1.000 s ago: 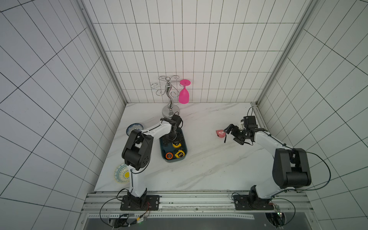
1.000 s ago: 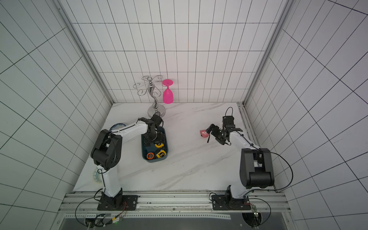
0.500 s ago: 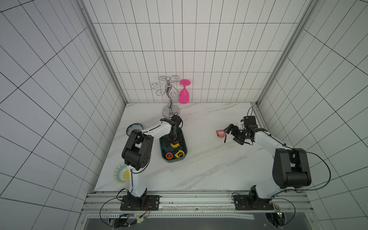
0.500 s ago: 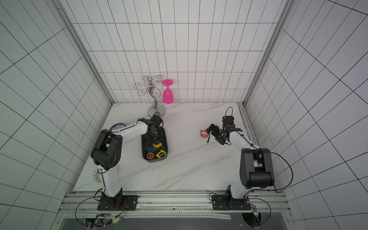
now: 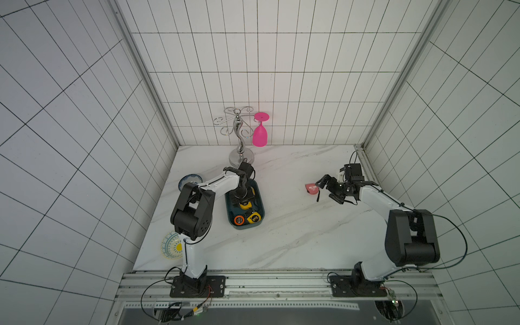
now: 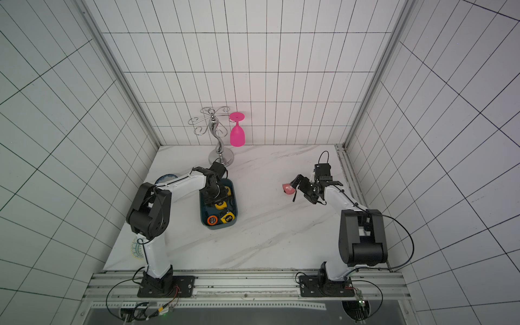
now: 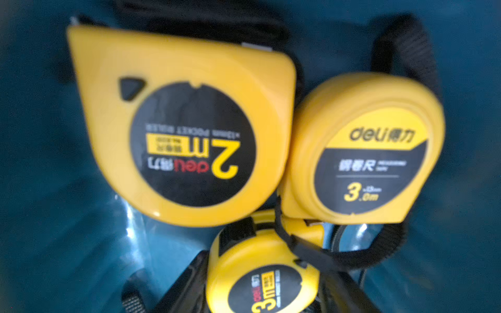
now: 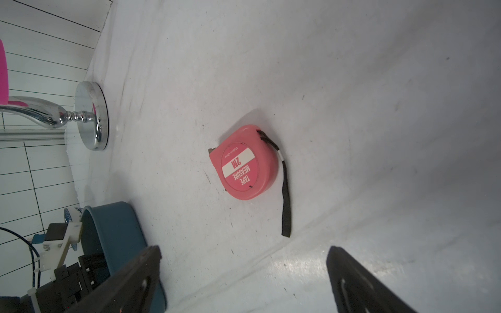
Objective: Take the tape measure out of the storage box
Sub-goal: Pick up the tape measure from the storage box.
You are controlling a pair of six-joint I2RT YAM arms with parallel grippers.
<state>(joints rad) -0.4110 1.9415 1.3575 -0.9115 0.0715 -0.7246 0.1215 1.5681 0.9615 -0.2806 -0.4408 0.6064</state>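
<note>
White tiled walls point(image 5: 253, 70) with dark grout close in three sides. Aluminium corner posts point(image 5: 399, 73) at both back corners. White marble-pattern tabletop point(image 5: 287, 242), grey veins. Aluminium rail point(image 5: 281, 282) along near edge. Light even, shadows soft.

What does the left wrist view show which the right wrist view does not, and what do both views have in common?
Left wrist only: three yellow Deli tape measures inside the teal storage box: a 2m tape measure, a 3.0m tape measure and a 3m tape measure gripped by the left pincer. Right wrist only: a pink tape measure on the marble table, the chrome stand, and the open right pincer. Both: that box, though the right wrist view shows its outer wall.
</note>
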